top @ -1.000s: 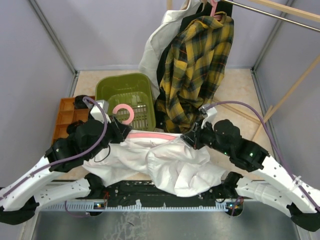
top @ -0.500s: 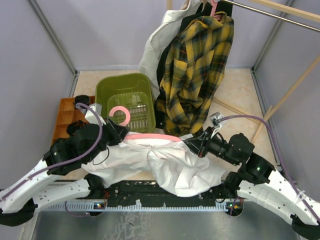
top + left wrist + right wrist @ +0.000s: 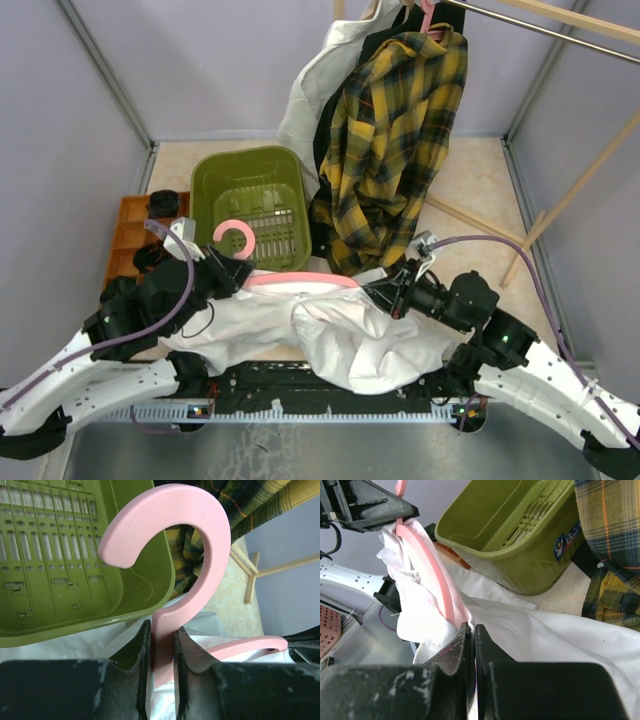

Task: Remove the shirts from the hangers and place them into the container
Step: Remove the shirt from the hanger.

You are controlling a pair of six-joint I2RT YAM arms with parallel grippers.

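Note:
A white shirt (image 3: 350, 340) lies bunched between the arm bases, still draped on a pink hanger (image 3: 300, 280). My left gripper (image 3: 232, 268) is shut on that hanger's neck (image 3: 162, 630), just below the hook (image 3: 200, 525), which stands over the near rim of the olive-green container (image 3: 215, 180). My right gripper (image 3: 385, 293) is shut on the white shirt's cloth (image 3: 560, 640) at the hanger's far arm end (image 3: 427, 575). A yellow-and-black plaid shirt (image 3: 400, 130) hangs from another pink hanger (image 3: 428, 15) at the back.
A cream shirt (image 3: 305, 110) and a black one (image 3: 325, 150) hang behind the plaid. An orange compartment tray (image 3: 130, 230) sits left of the container. A metal rail (image 3: 540, 25) crosses the top right and wooden poles (image 3: 580, 190) lean at the right.
The left gripper drew the hanger slightly left and toward the near edge. The right arm folded back, its gripper dropping nearer while keeping the cloth.

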